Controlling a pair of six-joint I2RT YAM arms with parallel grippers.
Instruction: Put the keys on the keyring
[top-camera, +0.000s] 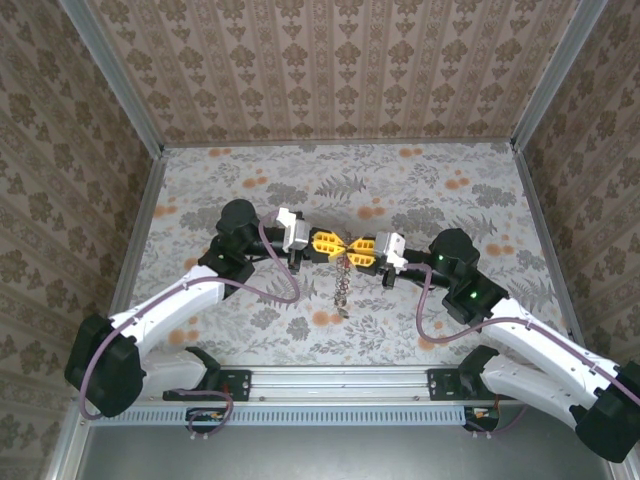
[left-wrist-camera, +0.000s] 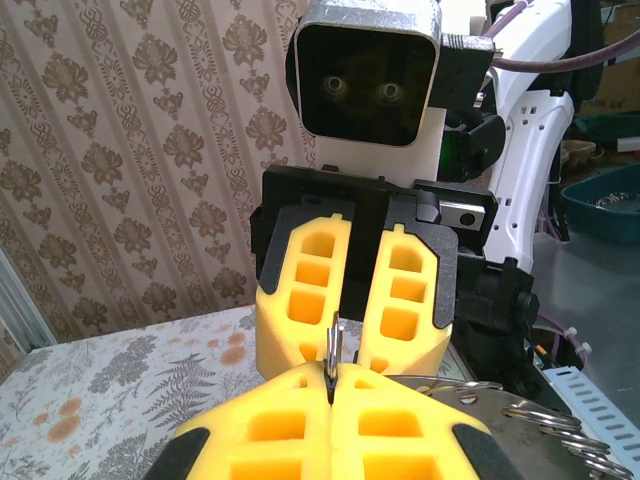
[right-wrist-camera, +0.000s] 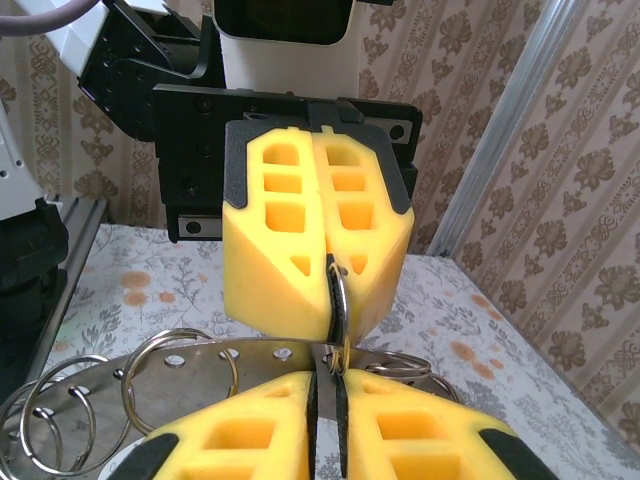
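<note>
My two grippers meet tip to tip above the middle of the table. The left gripper (top-camera: 335, 243) (left-wrist-camera: 331, 385) is shut on the keyring (left-wrist-camera: 333, 345) (right-wrist-camera: 339, 290), a thin silver ring seen edge-on. The right gripper (top-camera: 358, 247) (right-wrist-camera: 328, 385) faces it with its jaws a narrow slit apart at the ring's other side, where a small gold ring (right-wrist-camera: 340, 358) sits. Whether they pinch it I cannot tell. A bunch of metal pieces (top-camera: 342, 285) hangs below the tips. The keys cannot be told apart within it.
A flat metal strip with holes (right-wrist-camera: 215, 368) (left-wrist-camera: 520, 405) hangs just under the fingertips and carries several split rings (right-wrist-camera: 60, 420) (left-wrist-camera: 545, 418). Patterned walls and metal corner posts (top-camera: 115, 75) enclose the floral tabletop (top-camera: 250, 180). A rail (top-camera: 340, 378) runs along the near edge.
</note>
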